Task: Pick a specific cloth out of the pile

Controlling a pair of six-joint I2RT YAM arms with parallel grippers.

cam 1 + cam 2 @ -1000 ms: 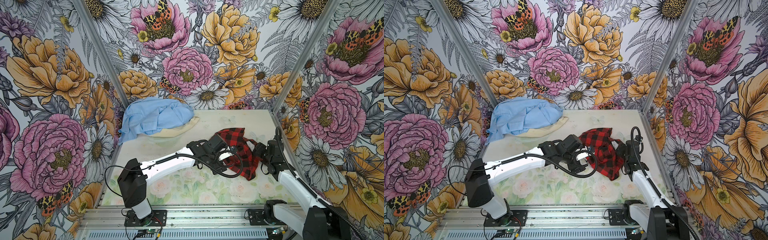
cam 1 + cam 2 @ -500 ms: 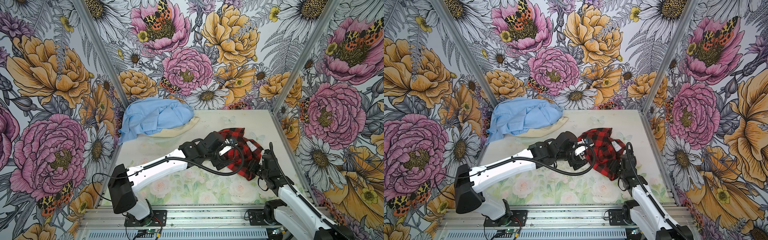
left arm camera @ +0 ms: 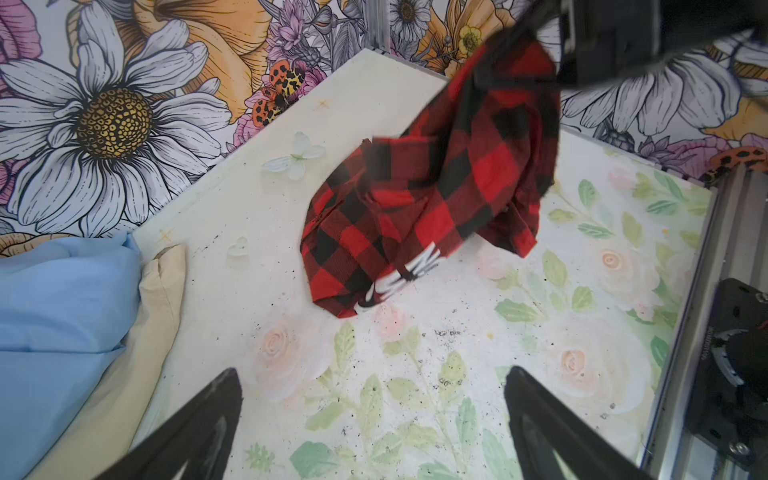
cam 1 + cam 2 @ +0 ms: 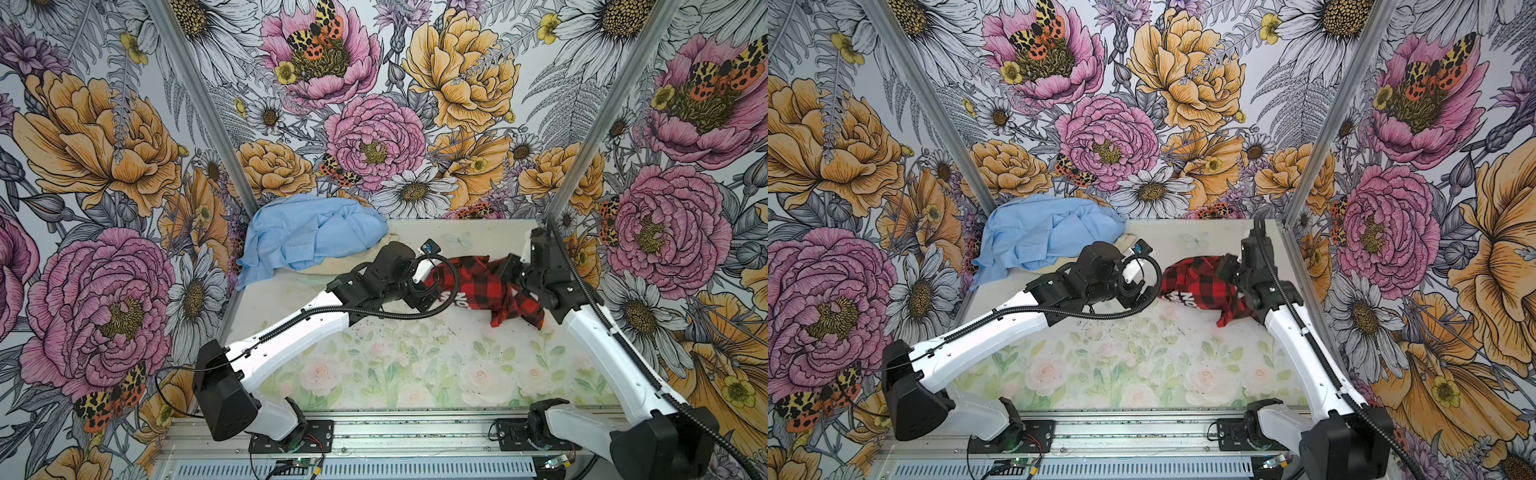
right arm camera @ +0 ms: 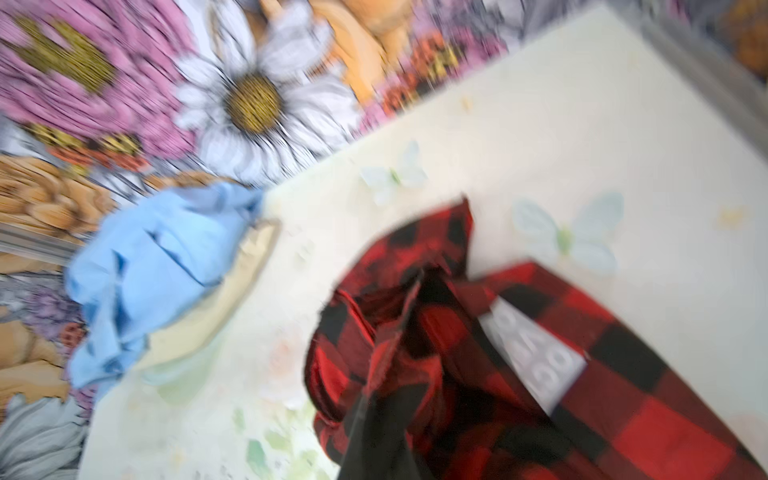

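The right gripper pinches a top fold of a small red-and-black buffalo-check cloth, which droops from it over the right side of the pale floral-printed counter, well apart from the pile, a crumpled light blue shirt over a cream cloth, in the rear left corner. The left gripper hovers beside the checked cloth, fingers spread wide and empty.

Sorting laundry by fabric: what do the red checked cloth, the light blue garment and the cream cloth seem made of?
By looks: red checked cloth, likely woven cotton flannel, matte, hangs limp; light blue garment, thin smooth shirting, crisp creases; cream cloth, matte woven fabric, soft fold, fibre unclear.
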